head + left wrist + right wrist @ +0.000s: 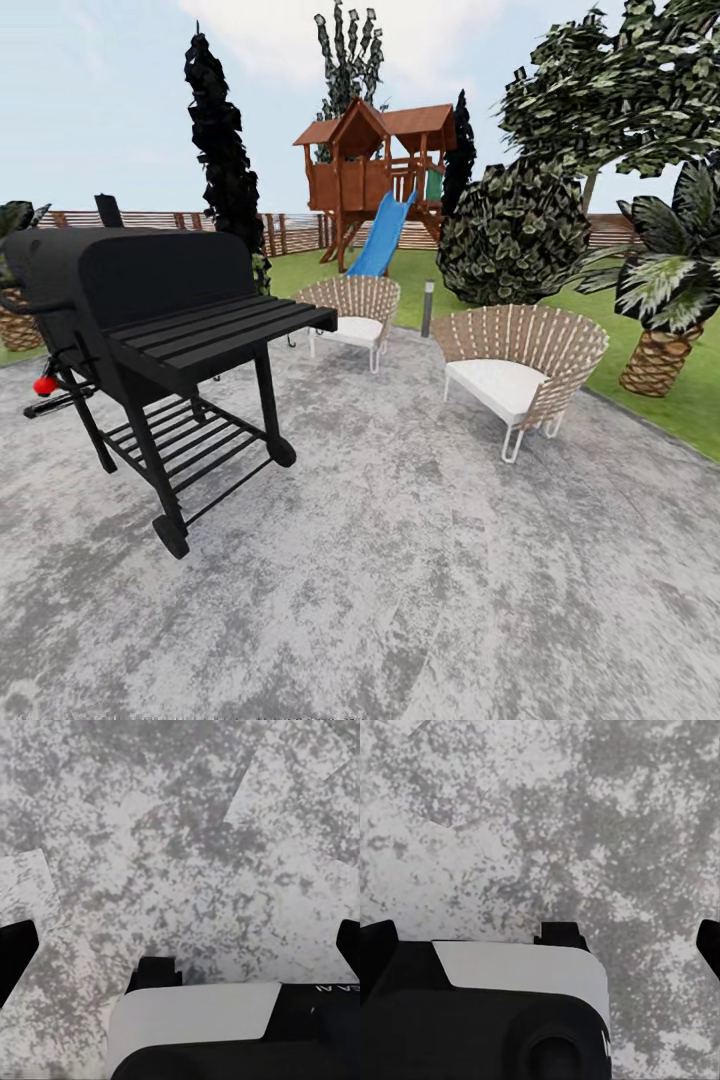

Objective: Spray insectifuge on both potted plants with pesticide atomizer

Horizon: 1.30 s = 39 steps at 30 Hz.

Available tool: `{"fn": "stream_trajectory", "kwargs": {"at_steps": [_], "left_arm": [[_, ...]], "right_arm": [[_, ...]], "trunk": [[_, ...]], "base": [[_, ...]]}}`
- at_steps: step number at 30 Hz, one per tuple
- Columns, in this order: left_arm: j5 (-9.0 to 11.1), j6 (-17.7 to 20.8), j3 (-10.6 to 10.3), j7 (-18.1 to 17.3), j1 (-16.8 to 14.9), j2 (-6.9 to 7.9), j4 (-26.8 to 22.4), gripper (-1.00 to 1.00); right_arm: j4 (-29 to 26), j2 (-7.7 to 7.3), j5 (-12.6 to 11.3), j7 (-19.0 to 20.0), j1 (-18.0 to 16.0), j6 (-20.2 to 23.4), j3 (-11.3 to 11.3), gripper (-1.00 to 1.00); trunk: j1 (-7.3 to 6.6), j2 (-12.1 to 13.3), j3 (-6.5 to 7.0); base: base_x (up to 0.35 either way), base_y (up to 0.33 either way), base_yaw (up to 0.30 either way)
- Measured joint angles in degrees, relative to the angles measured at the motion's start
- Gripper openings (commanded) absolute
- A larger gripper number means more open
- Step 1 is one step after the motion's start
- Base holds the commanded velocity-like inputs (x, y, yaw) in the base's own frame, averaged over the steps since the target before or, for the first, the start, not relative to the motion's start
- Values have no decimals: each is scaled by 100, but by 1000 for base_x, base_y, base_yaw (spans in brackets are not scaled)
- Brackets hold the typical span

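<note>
I am in the garden, on its grey mottled paved patio, with green lawn and a brown slatted fence beyond. The pesticide atomizer and the potted plants are out of view. The left wrist view looks down on bare paving, and my left gripper is open, its black fingertips far apart with nothing between them. Over the same paving my right gripper is also open and holds nothing, one fingertip at each side of the view.
A black wheeled grill stands close at the left. Two woven chairs sit at the patio's far side. Behind them are a wooden playhouse with a blue slide, a round bush, a palm and tall dark trees.
</note>
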Motion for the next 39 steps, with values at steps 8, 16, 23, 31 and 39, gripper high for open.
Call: {"fn": "stream_trajectory", "kwargs": {"at_steps": [8, 16, 23, 31, 39], "left_arm": [[0, 0, -5, 2, 4, 0, 3, 100], [0, 0, -7, 2, 2, 0, -1, 100], [-7, 0, -7, 1, 1, 0, -1, 100], [-15, 0, -7, 2, 2, 0, 3, 100], [-16, 0, -7, 2, 3, 0, -1, 100]], "right_arm": [[0, 0, 0, 1, 0, 1, 0, 100], [0, 0, 0, 1, 0, 1, 0, 100], [0, 0, 3, 1, 0, 1, 0, 100], [0, 0, 7, 3, 0, 0, 0, 100], [0, 0, 8, 1, 0, 0, 0, 100]], "trunk": [[176, -321, -175], [351, -642, -351], [505, -923, -504], [681, -1244, -680], [857, -1565, -855]], "base": [[0, 0, 260], [0, 0, 260], [0, 0, 260], [0, 0, 260], [0, 0, 260]]}}
